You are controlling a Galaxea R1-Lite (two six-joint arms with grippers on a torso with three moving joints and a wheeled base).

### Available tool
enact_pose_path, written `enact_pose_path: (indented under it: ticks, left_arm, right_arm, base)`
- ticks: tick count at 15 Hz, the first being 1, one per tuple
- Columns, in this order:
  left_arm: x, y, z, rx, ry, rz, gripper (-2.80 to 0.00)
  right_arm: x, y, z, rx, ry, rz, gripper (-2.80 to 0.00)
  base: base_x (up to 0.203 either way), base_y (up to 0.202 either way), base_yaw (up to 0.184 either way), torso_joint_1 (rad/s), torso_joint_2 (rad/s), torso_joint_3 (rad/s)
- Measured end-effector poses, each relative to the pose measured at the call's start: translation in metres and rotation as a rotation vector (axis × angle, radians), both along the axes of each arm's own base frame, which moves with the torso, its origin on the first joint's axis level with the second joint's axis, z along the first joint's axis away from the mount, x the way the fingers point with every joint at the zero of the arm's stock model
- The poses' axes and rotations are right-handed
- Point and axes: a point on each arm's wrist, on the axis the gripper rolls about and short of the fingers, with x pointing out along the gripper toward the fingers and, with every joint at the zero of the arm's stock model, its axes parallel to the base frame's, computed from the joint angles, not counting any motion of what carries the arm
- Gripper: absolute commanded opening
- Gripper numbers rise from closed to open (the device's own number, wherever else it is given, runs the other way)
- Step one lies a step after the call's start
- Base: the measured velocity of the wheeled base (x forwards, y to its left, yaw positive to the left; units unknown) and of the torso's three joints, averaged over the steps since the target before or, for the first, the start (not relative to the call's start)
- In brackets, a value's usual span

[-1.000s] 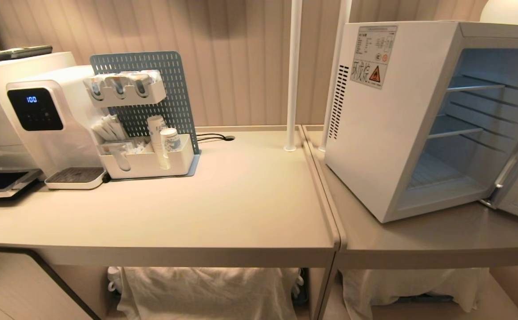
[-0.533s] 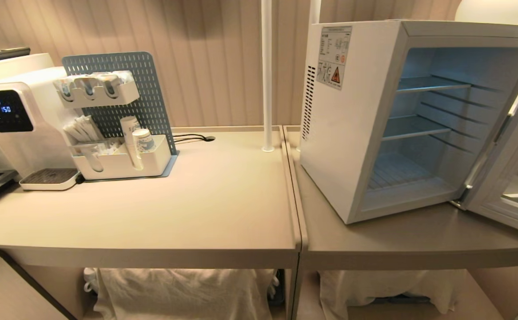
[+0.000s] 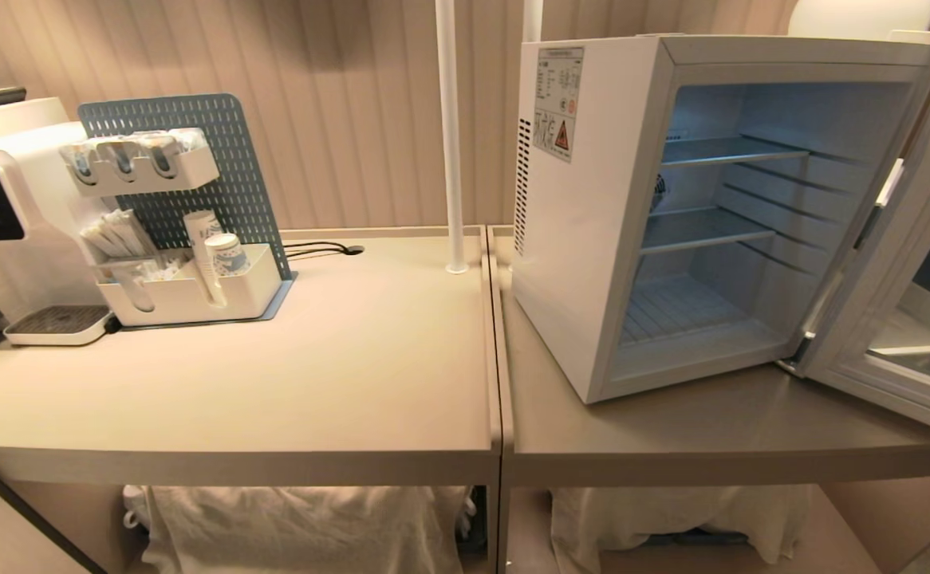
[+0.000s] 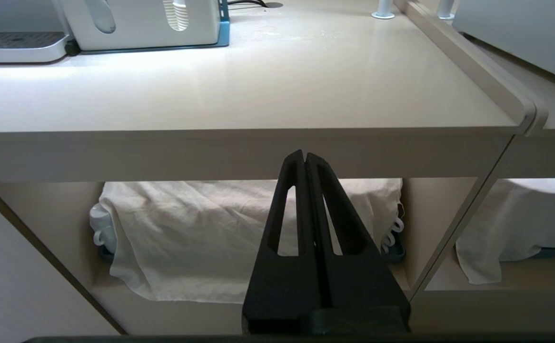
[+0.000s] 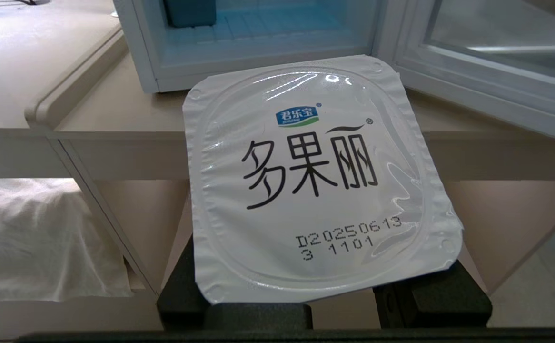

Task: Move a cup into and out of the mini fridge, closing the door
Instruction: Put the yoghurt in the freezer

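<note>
right hand [image 5: 325,305] grips white foil-lidded cup [image 5: 315,181] with black lettering.

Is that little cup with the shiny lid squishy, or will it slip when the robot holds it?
The cup is probably light and a bit squashy: its foil lid looks thin and crinkled at the edges. The lid is glossy, so likely slippery on top. The right gripper holds it below the lid, which seems the safer place.

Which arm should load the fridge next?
Right. The right gripper already holds the cup, facing the open mini fridge. The left gripper is shut, empty, by the other counter.
</note>
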Motion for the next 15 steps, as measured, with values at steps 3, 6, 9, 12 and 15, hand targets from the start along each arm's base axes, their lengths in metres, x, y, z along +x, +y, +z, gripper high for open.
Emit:
enact_pose_path:
  ticks: [3,6,9,12,15]
  left_arm:
    - [0.0000,0.0000,0.0000,0.000,0.000,0.000,-2.80]
    - [0.0000,0.0000,0.0000,-0.001,0.000,0.000,-2.80]
    - [0.0000,0.0000,0.0001,-0.002,-0.001,0.000,-2.80]
    - [0.0000,0.0000,0.0000,-0.002,0.000,0.000,-2.80]
    - [0.0000,0.0000,0.0000,-0.002,0.000,0.000,-2.80]
  right_arm:
    - [0.0000,0.0000,-0.0001,0.000,0.001,0.000,-2.80]
    - [0.0001,0.0000,-0.0001,0.000,0.000,0.000,-2.80]
    - [0.0001,0.0000,-0.0001,0.001,0.000,0.001,-2.80]
    - [0.0000,0.0000,0.0003,0.004,-0.001,-0.001,-2.80]
    - [-0.0001,0.0000,0.0002,0.015,0.000,-0.003,-2.80]
  base:
    - [0.162,0.000,0.000,0.008,0.00,-0.002]
    - [0.101,0.000,0.000,0.004,0.00,-0.002]
    - [0.000,0.000,0.000,0.000,0.00,0.000]
    - [0.000,0.000,0.000,0.000,0.00,0.000]
    - [0.000,0.000,0.000,0.000,0.00,0.000]
